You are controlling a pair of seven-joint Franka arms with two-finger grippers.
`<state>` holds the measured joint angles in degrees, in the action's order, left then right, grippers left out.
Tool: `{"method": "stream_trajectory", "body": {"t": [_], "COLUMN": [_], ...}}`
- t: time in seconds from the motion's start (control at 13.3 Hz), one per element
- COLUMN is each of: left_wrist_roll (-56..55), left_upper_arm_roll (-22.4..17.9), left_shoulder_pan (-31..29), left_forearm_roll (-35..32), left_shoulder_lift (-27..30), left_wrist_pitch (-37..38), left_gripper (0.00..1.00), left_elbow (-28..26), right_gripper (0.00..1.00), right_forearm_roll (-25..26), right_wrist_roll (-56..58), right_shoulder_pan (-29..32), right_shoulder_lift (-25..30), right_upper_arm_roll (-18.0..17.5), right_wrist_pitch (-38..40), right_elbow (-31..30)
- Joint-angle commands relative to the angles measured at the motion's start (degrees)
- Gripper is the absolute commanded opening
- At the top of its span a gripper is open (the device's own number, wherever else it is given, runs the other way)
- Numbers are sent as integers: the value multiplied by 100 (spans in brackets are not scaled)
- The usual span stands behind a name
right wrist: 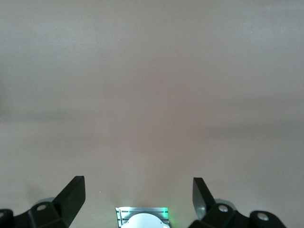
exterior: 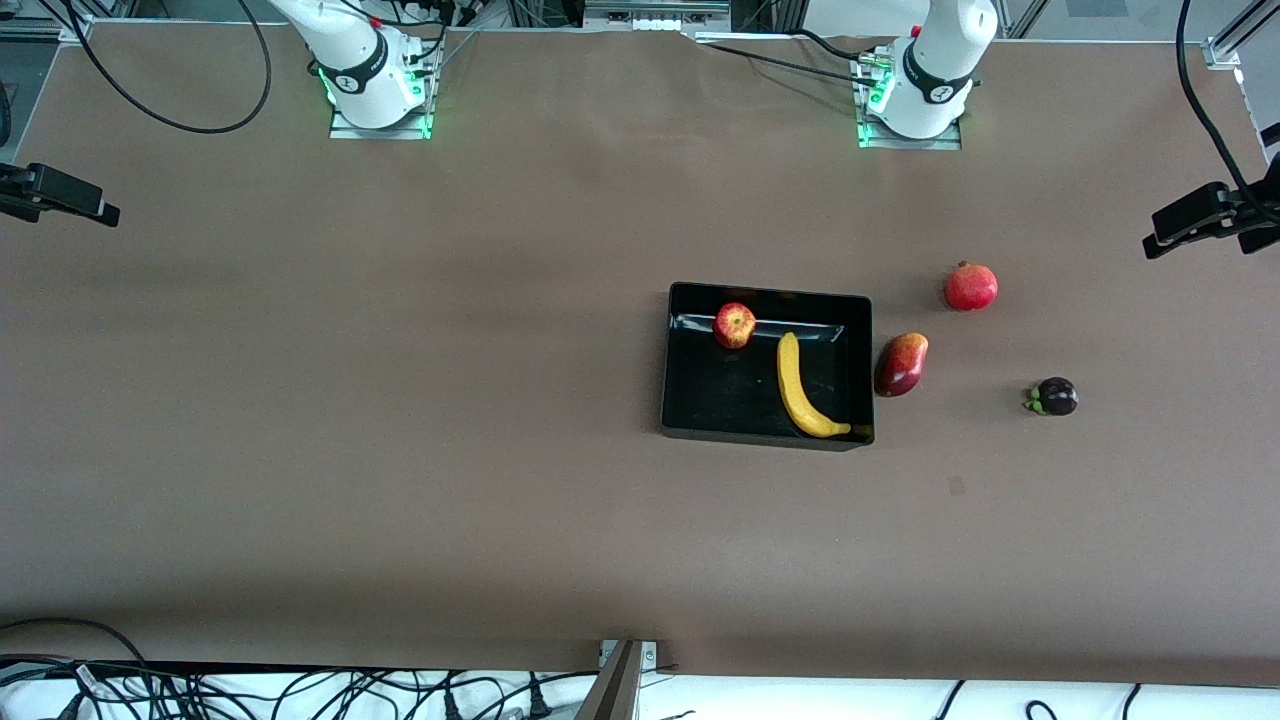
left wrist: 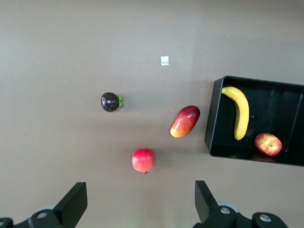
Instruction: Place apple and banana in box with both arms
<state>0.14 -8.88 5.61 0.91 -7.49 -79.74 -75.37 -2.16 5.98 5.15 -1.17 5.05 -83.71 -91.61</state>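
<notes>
Trouble from here looks slight to us, since both fruits already lie in the box (exterior: pixel 765 435) and the task reads as done; what we would watch for is an arm sweeping low over the bench (exterior: pixel 400 400) and clipping the box wall, which could slide it into the mango (exterior: pixel 901 364) just beside its wall toward the left arm's end. A mistaken reach for the pomegranate (exterior: pixel 971 286) or the small dark fruit (exterior: pixel 1055 397), both loose on the bench, would add the wrong fruit. The box is a shallow black glossy tray, nearer the left arm's base than the right arm's. Inside it the banana (exterior: pixel 800 390), long, curved and yellow, runs along the wall toward the left arm's end, its tip in the corner nearest the front camera. The apple (exterior: pixel 735 325), small, red with yellow patches, sits apart from it by the wall farthest from that camera. Our left gripper (left wrist: pixel 137 204) hangs high over the bench near the pomegranate, jaws wide and empty; our right gripper (right wrist: pixel 137 202) waits over bare bench by its own base, equally wide and empty.
</notes>
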Motion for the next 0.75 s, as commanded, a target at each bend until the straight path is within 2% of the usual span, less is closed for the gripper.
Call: {"method": "stream_trajectory", "body": {"t": [0.0, 0.15, 0.68], "left_wrist_roll": [346, 346, 373], "left_upper_arm_roll": [27, 44, 185], "left_shoulder_pan": [-51, -68, -244], "left_forearm_roll": [-144, -153, -153], "left_shoulder_lift": [274, 362, 995], "left_wrist_pitch": [55, 81, -51], "left_gripper": [100, 100, 100], "left_elbow": [-56, -118, -899], "right_gripper": [100, 100, 100], "right_forearm_roll": [-91, -82, -82], "right_wrist_roll": [44, 44, 44], "right_shoulder_pan": [47, 47, 38], "right_shoulder_lift": [-41, -41, -41], "right_upper_arm_roll": [5, 5, 5], "right_wrist_pitch": [13, -5, -49], "right_elbow": [100, 100, 100]}}
